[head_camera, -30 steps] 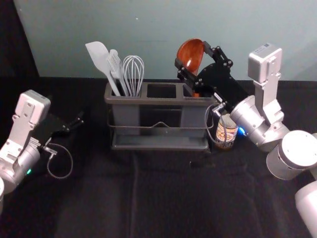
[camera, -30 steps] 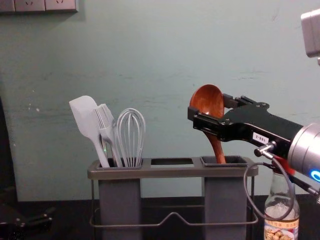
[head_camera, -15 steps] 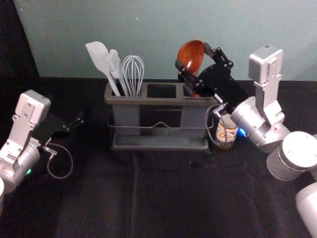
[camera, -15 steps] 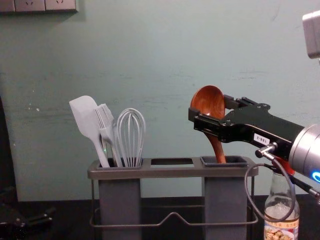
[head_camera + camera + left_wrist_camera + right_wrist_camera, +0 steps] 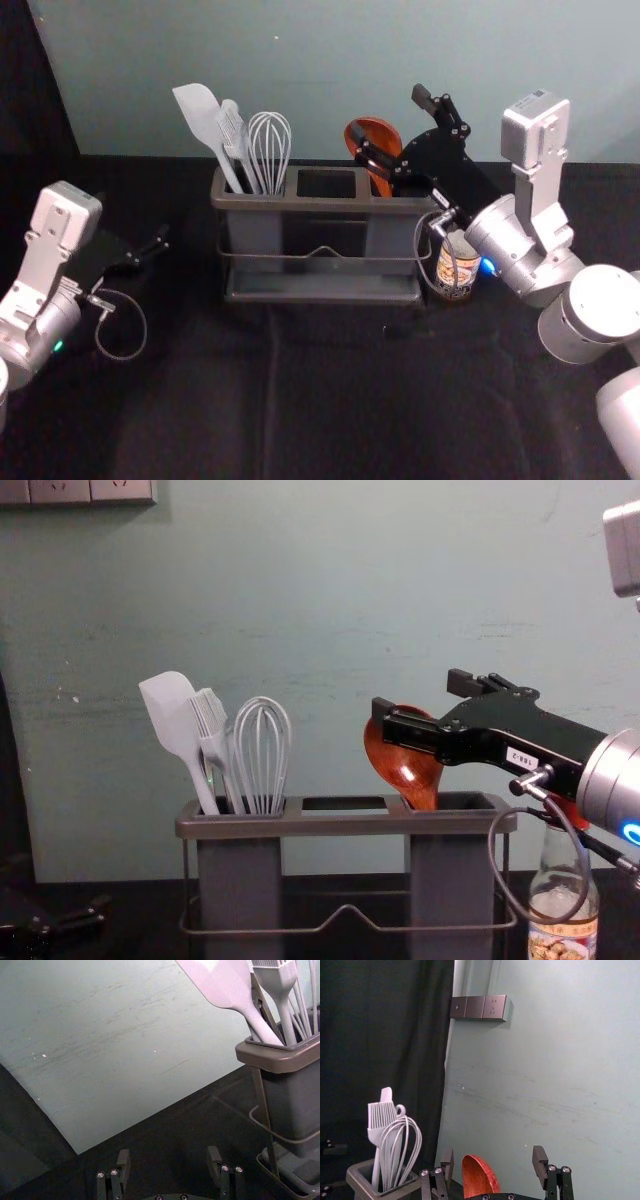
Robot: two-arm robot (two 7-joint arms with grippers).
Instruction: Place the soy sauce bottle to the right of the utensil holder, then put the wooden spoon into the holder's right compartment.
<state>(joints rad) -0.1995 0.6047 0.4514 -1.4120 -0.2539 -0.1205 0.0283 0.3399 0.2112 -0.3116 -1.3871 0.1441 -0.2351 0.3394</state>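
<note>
Pale green wall [image 5: 330, 80] stands at the far side, dark cloth [image 5: 330, 400] beneath the work. Head view: utensil holder [image 5: 325, 201] upright; soy sauce bottle [image 5: 457, 268] upright just beside it, to the right, as required. The right gripper [image 5: 388, 113] is at the holder's far right, above the wooden spoon [image 5: 381, 136]. The left gripper [image 5: 164, 243] is parked at the left, apart from the holder.

Left wrist view: that gripper's fingers are spread, nothing between them, the spatula [image 5: 225, 985] beyond.

Right wrist view: the working fingers are wide apart with hold of nothing; the spoon's bowl shows nearer one finger than the other.

Chest view: the spoon's handle end sits in the right compartment [image 5: 465, 802], bowl up, leaning left. One finger crosses in front of the bowl; contact cannot be determined.

Assessment: placing appears complete, and withdrawal is the step in hand. Recommended: keep the fingers spread, raise the hand gently until both tips clear the bowl, then retreat right and near. Avoid closing or twisting beside the spoon. Risk noted: the cable loop [image 5: 497, 865] hangs across the bottle and could snag it; lift before any sideways travel.
</note>
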